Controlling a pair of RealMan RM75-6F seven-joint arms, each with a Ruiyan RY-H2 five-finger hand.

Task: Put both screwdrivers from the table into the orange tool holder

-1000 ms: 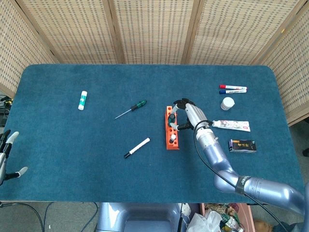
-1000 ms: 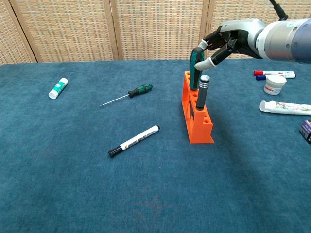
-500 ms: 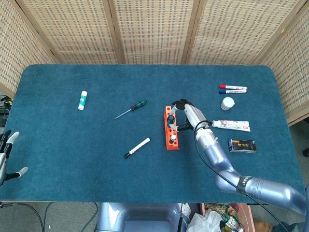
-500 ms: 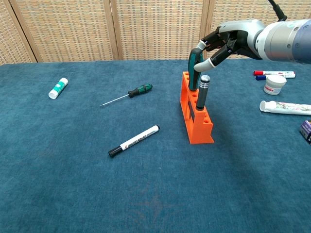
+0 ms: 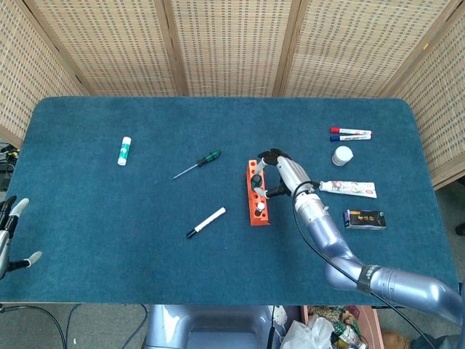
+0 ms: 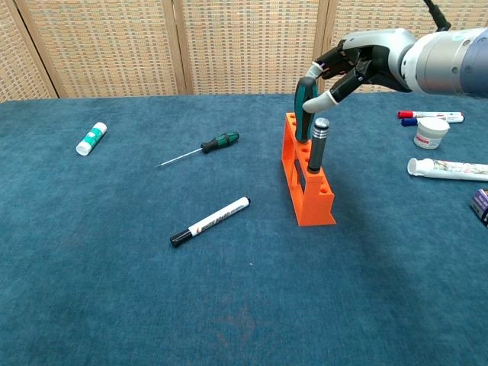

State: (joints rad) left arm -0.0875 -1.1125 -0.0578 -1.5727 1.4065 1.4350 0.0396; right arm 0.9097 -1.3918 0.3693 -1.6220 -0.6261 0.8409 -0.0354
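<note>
Marker (image 6: pixel 210 221) nearest, black-capped, lying diagonally on the blue table (image 6: pixel 114 305), well apart from everything else. Just beyond and to the right, orange tool holder (image 6: pixel 308 183) standing upright, long side running away from the chest camera. Dark grey cylindrical tool (image 6: pixel 319 142) upright in one of its middle slots. Behind that, green-handled screwdriver (image 6: pixel 304 110) upright in a far slot, top of the handle pinched by the right hand (image 6: pixel 352 67) between thumb and fingers, other fingers curled loosely over it. Seen from the head camera, same right hand (image 5: pixel 285 173) reaching in from the holder's right side, forearm stretching back toward the lower right corner.

Further out and left of the holder, second screwdriver (image 6: pixel 200 148) flat on the cloth, green-and-black handle pointing right and away, thin shaft pointing left and nearer; not touched by either hand. Far left, white-and-green glue stick (image 6: pixel 91 138) lying alone. Right side: white tube (image 6: pixel 448 168) lying flat, dark small box (image 6: pixel 481 206) at the frame edge, white round jar (image 6: pixel 431 132) beyond the tube, red and blue markers (image 6: pixel 428 117) side by side just past the jar.

Left hand (image 5: pixel 10 236) off the table's near left edge in the head view, fingers apart, holding nothing.
</note>
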